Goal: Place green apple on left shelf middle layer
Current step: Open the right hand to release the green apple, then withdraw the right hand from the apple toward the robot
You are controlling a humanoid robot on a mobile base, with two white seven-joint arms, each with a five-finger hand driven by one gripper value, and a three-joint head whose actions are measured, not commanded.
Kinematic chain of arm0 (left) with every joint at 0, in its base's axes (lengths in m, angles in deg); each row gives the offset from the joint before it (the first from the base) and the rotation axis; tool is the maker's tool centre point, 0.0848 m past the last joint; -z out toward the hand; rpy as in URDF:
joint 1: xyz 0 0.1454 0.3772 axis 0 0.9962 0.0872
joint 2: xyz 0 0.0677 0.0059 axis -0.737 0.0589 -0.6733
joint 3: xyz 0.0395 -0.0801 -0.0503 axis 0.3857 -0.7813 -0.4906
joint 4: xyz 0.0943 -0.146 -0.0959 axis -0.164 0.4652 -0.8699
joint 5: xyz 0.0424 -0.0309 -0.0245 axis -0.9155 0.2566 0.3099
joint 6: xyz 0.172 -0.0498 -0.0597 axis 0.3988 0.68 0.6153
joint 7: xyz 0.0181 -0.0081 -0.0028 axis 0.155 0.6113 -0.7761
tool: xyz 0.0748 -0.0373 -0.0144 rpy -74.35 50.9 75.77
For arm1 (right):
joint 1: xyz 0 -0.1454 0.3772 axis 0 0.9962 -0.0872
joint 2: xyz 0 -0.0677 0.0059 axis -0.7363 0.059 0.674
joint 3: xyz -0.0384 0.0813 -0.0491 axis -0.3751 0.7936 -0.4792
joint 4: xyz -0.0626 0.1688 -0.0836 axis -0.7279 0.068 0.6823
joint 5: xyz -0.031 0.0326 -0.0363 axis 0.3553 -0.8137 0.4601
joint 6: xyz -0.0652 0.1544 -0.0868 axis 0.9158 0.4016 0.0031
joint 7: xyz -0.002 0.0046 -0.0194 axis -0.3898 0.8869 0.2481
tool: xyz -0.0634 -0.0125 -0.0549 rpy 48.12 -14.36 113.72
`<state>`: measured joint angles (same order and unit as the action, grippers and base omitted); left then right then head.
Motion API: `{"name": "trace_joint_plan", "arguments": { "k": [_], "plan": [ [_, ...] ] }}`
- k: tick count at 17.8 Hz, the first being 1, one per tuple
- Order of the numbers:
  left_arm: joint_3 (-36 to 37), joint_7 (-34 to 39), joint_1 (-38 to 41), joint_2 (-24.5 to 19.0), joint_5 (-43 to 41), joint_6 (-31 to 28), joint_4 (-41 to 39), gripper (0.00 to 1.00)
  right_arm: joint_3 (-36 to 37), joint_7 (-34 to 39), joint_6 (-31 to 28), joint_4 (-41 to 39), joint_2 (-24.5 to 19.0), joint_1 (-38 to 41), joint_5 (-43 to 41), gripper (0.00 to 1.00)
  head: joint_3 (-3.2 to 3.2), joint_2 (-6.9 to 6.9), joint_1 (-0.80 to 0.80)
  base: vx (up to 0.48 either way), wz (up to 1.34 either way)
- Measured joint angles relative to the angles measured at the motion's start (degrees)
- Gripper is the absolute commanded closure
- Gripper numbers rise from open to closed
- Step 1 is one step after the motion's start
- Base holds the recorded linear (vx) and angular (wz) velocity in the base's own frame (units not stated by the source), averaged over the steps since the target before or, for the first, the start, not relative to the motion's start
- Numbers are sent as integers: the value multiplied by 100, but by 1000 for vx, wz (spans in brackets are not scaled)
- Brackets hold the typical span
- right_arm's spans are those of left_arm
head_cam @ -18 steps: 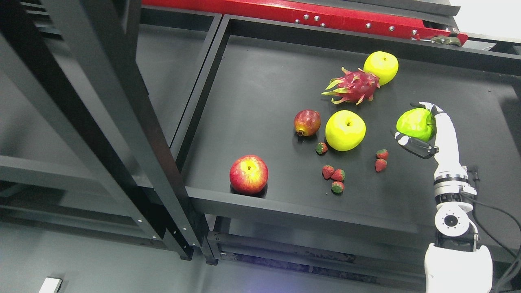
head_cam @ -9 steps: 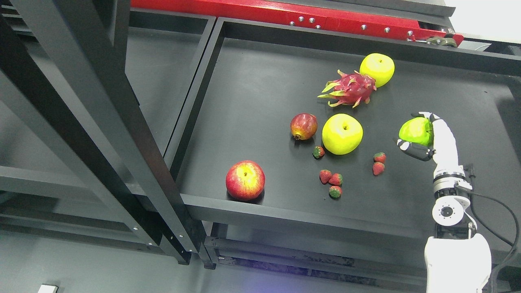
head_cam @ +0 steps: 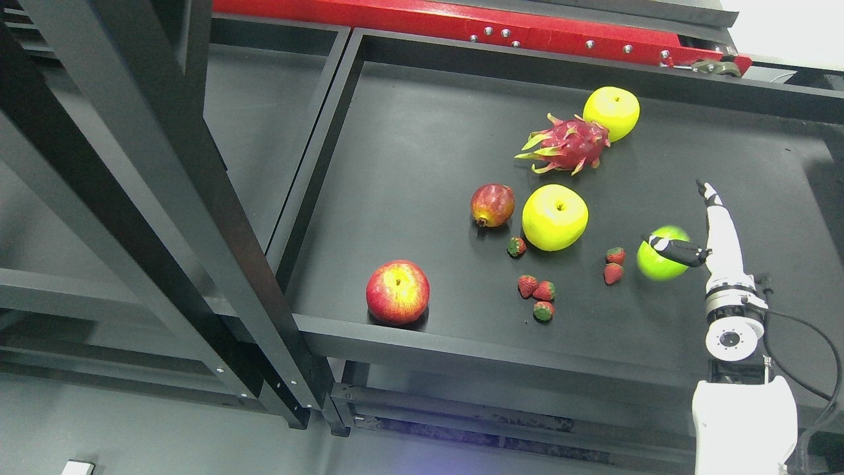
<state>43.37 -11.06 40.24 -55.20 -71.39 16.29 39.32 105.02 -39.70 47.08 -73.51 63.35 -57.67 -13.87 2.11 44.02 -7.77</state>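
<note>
Apple (head_cam: 657,264), green, sits on black tray (head_cam: 409,152) just right of two strawberries (head_cam: 614,265), w/ my thumb across its top. My right hand (head_cam: 709,227) is spread, fingers straight, gripping nothing. Yellow apple (head_cam: 554,217) lies further left.

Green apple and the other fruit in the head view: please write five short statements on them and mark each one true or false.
1. The right hand has its fingers open. True.
2. The green apple lies on the left shelf. False: it is over the right shelf, beside the hand.
3. The dragon fruit touches a yellow apple. True.
4. Two red apples are there. False: only one red apple.
5. The left hand shows. False: it is out of view.
</note>
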Motion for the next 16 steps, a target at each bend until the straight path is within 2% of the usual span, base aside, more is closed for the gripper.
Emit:
{"name": "trace_joint_plan", "arguments": {
  "k": [4, 9, 16],
  "plan": [
    [-2, 0, 0, 0, 0, 1, 0, 0, 14, 4, 548, -23, -33, 136, -488, 0, 0, 0, 0, 0, 0],
    [-2, 0, 0, 0, 1, 2, 0, 0, -54, 28, 1082, -388, -278, 695, -987, 0, 0, 0, 0, 0, 0],
    [-5, 0, -1, 0, 1, 5, 0, 0, -500, -169, 1099, -947, -478, 1661, -2218, 0, 0, 0, 0, 0, 0]
  ]
}}
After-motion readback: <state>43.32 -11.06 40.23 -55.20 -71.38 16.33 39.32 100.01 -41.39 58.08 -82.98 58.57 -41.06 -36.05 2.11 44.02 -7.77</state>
